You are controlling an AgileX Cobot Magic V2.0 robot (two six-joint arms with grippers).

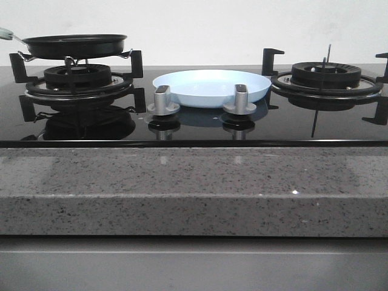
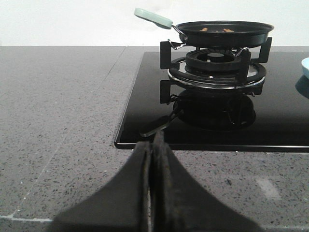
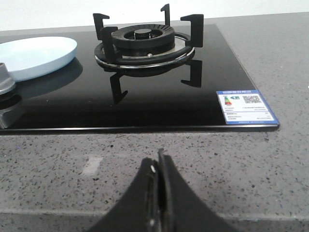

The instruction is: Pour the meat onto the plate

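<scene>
**Pan on the left burner, plate between the burners, both claws closed**

Grey speckled stone (image 1: 194, 188) runs across the front of the scene, with a glossy black glass stove top (image 1: 194, 130) set into it and a plain pale wall behind. Neither arm shows in the front view.

From the left wrist view, the left gripper (image 2: 152, 145) hangs low over the stone, just short of the stove's front edge, its two dark fingers pressed together with nothing between them. It points toward the left burner (image 2: 216, 65). The right gripper (image 3: 160, 166) sits the same way on the other side: low over the stone, just short of the glass edge, fingers closed on nothing, facing the right burner (image 3: 142, 41).

A black frying pan (image 1: 74, 45) rests on the left burner's supports, its pale green handle (image 2: 153, 18) reaching out to the robot's left. A few small tan pieces of meat (image 2: 227, 30) show just above the pan's rim in the left wrist view; how much lies inside cannot be told.

The pale-blue plate (image 1: 206, 97) sits flat on the glass between the two burners, behind two silver knobs (image 1: 163, 100). It looks bare. A coloured label (image 3: 245, 107) is stuck on the stove's front corner beyond the right burner.
</scene>
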